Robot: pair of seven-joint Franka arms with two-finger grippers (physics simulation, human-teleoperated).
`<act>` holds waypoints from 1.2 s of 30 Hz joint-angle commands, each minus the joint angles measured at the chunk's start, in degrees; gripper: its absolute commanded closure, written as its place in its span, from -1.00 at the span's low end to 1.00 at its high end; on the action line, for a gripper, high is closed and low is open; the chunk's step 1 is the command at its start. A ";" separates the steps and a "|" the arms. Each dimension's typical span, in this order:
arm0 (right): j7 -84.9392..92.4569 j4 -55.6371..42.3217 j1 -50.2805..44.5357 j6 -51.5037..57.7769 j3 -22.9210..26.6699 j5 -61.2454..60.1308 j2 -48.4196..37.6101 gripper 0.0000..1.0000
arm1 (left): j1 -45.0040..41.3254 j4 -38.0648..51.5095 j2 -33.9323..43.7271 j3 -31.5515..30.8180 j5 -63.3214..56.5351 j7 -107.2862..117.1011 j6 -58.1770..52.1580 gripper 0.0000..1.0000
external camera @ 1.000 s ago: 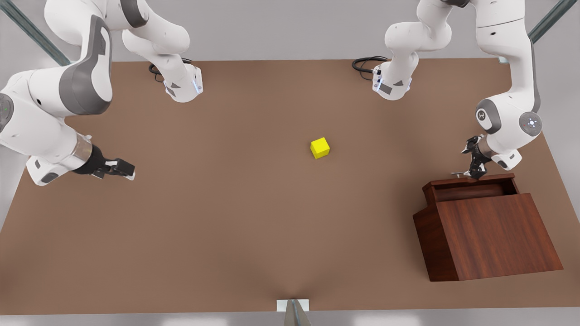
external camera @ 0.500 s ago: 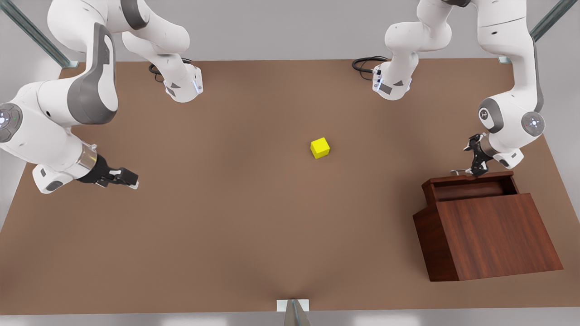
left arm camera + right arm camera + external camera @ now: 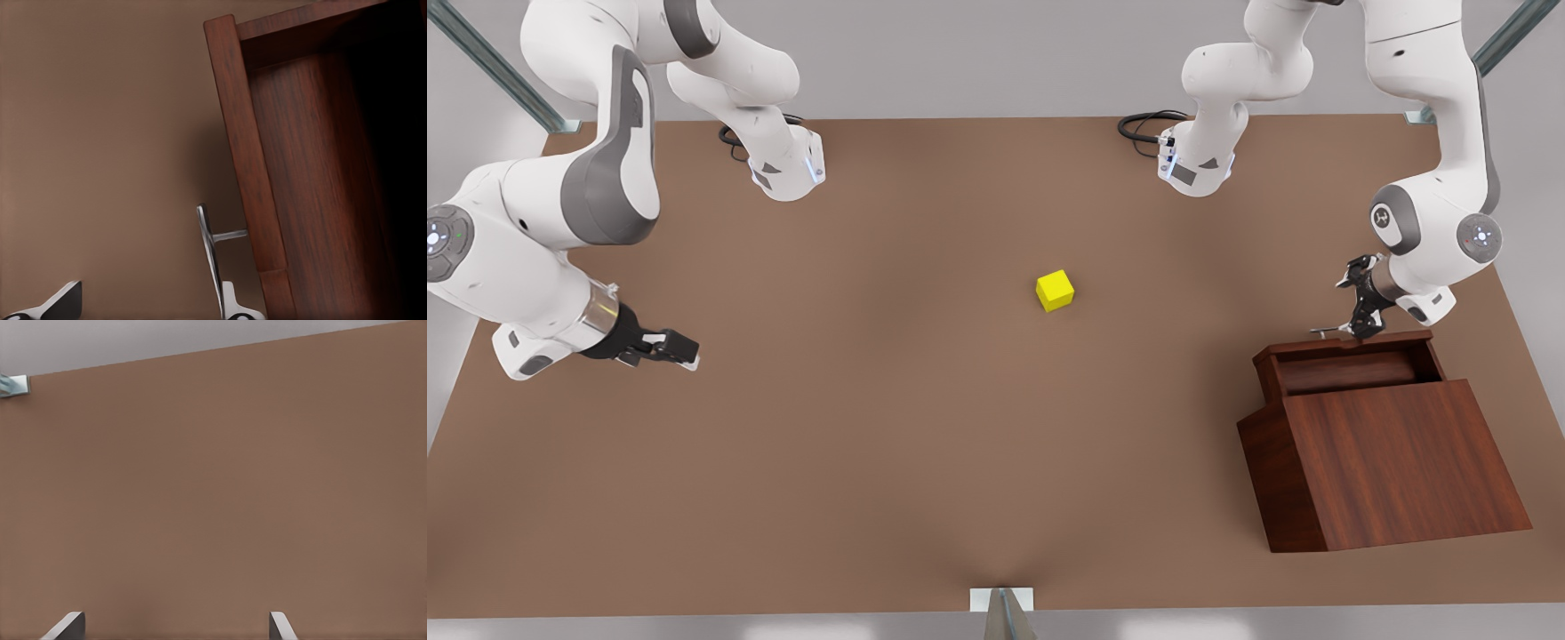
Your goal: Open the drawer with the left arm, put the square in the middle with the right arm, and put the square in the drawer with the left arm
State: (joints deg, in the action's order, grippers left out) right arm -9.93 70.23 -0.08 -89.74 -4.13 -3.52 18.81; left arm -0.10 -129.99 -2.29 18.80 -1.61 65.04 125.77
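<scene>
Brown tabletop, grey surround; left end effector by drawer.

Open right pincer over tabletop

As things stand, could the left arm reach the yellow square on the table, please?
Probably yes: the square sits alone on bare table, nothing between, though the left gripper is open at the drawer's handle.

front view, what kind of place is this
Likely a simulated robot test bench: a plain brown tabletop, two white arms bolted on, one yellow cube, and a wooden cabinet against blank grey surroundings.
</scene>
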 commanded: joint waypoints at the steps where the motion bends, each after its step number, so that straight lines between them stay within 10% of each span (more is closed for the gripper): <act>1: 0.00 0.00 -0.01 -0.08 0.00 0.00 -0.01 -1.00 | 0.01 0.00 0.00 0.01 -0.06 0.00 0.00 -1.00; 31: 0.79 5.80 0.17 1.76 -0.18 3.08 -6.07 -1.00 | 0.01 0.70 0.79 -0.25 -0.06 1.32 -4.48 -1.00; 36: 0.44 5.80 0.43 2.12 -0.18 3.08 -5.98 -1.00 | -0.07 14.76 1.23 -4.64 0.03 9.49 -24.34 -1.00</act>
State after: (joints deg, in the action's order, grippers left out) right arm -9.49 76.03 0.22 -87.63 -4.30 -0.44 12.84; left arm 4.48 -112.05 -1.03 13.21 -1.60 74.94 98.40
